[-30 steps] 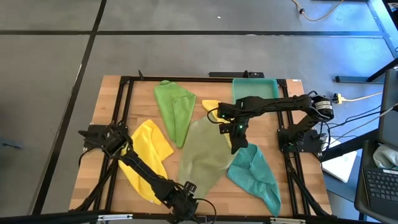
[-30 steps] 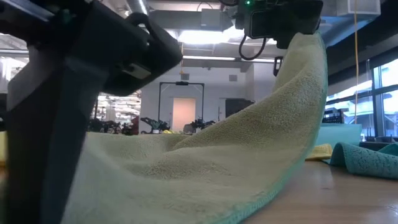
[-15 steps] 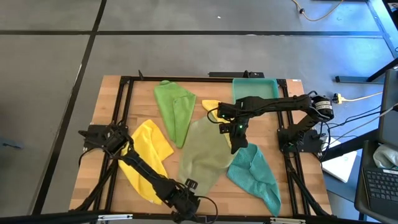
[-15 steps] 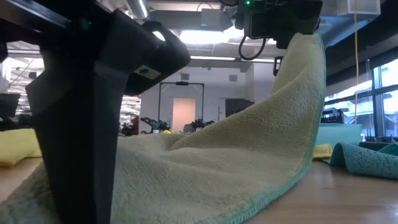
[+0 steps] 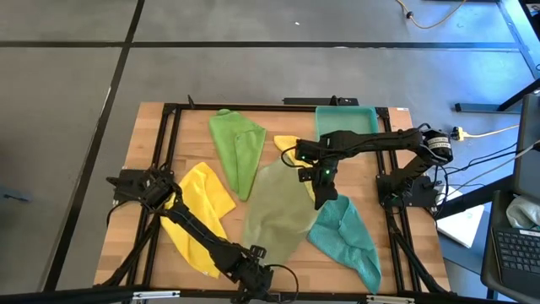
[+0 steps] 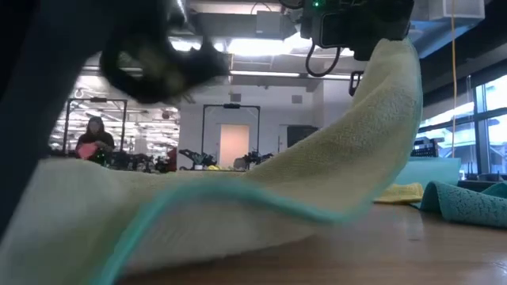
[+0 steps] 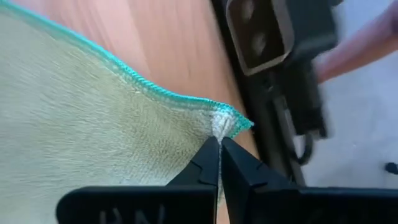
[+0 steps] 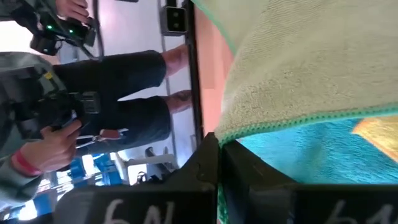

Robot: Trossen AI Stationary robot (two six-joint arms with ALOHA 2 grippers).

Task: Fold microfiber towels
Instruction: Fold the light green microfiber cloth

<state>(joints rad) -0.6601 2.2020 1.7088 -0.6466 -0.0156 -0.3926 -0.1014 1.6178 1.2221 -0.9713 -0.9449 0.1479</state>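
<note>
Two end effectors now grip the pale olive-green towel mid-bench: the left end effector has just pinched shut on its teal-hemmed corner at six o'clock by the bench edge, while the right end effector, clamped shut, holds an adjacent corner aloft. A fold can likely start; room looks tight, teal towel at four o'clock, yellow towel at eight

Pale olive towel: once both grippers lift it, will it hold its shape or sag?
Probably sag: the pale olive towel already drapes in a curve below the right gripper. It likely bunches where pinched, as at the left gripper. It looks light.
</note>
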